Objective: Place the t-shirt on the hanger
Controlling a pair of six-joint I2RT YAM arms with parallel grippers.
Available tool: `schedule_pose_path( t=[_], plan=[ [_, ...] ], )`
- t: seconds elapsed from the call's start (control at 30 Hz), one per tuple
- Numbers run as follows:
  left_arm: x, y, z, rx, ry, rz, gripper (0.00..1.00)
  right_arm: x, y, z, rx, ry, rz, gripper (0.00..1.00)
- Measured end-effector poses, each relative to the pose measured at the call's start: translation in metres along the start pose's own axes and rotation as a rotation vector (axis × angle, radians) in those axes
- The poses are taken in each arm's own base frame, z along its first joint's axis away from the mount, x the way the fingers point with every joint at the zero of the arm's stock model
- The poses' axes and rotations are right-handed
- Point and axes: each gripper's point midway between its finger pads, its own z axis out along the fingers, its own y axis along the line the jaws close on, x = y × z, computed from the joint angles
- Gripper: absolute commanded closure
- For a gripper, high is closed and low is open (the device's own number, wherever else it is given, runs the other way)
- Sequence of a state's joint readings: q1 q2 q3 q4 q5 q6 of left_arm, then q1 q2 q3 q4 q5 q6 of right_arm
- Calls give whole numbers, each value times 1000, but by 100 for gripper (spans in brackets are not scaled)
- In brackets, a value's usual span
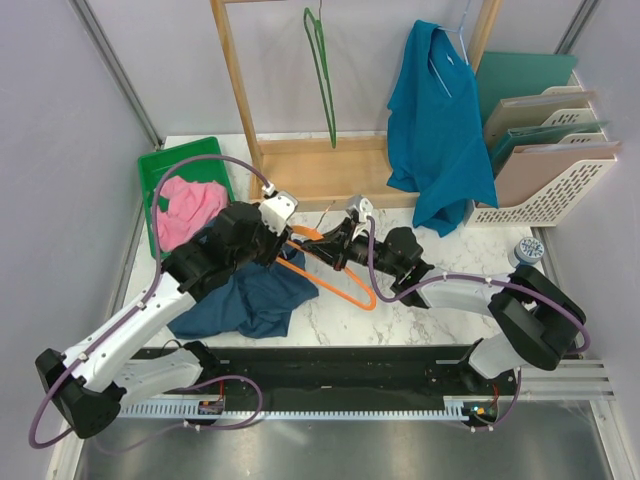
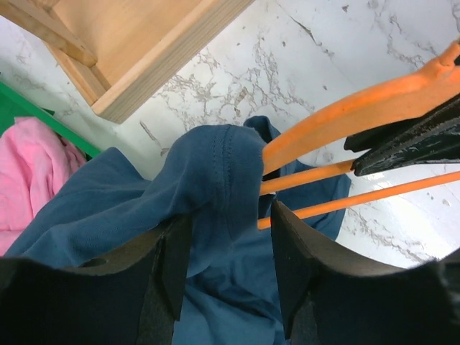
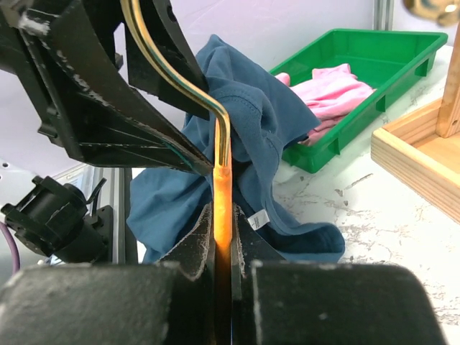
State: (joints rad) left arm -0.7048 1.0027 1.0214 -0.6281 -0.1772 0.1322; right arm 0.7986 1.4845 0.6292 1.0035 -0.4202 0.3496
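In right claw (image 3: pixel 223 231), hanger (image 2: pixel 359 109) in t-shirt (image 2: pixel 208 167)

the left gripper (image 2: pixel 226 219) has its dark fingers (image 2: pixel 165 273) apart, with a fold of the navy t-shirt (image 2: pixel 215 172) between them, draped over the end of the orange hanger (image 2: pixel 359 108). the right gripper (image 2: pixel 363 154) pinches the hanger at its middle, by the hook. beyond lie the marble counter (image 2: pixel 302 65), a wooden frame (image 2: pixel 144 43) and a pink garment (image 2: pixel 29 172).

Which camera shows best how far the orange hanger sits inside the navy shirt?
Left wrist: the hanger runs under the t-shirt edge, close up. The top view shows only its lower bar, right end and part of its shoulders, and the right wrist view only its neck and hook.
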Motion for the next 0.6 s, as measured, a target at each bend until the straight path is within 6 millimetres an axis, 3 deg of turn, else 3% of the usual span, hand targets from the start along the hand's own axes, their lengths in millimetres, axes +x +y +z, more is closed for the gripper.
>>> schedule_pose_path(
  t=[0.03, 0.1, 0.13, 0.17, 0.43, 0.6],
  plan=[
    [-1, 1, 2, -6, -4, -1, 61, -1, 0, 0, -1, -2, 0, 100],
    [-5, 2, 6, -17, -12, 1, 73, -2, -2, 0, 2, -7, 0, 100],
    [-6, 3, 8, -22, -13, 2, 92, -3, -2, 0, 4, -9, -1, 100],
    [-6, 2, 10, -21, -12, 3, 98, -3, -3, 0, 7, -12, -2, 100],
    [-9, -4, 12, 5, -10, 19, 98, -5, -8, -1, 21, -18, -13, 100],
    [-37, -22, 3, 77, -47, 44, 98, -11, -7, 1, 18, -45, -47, 100]
  ],
)
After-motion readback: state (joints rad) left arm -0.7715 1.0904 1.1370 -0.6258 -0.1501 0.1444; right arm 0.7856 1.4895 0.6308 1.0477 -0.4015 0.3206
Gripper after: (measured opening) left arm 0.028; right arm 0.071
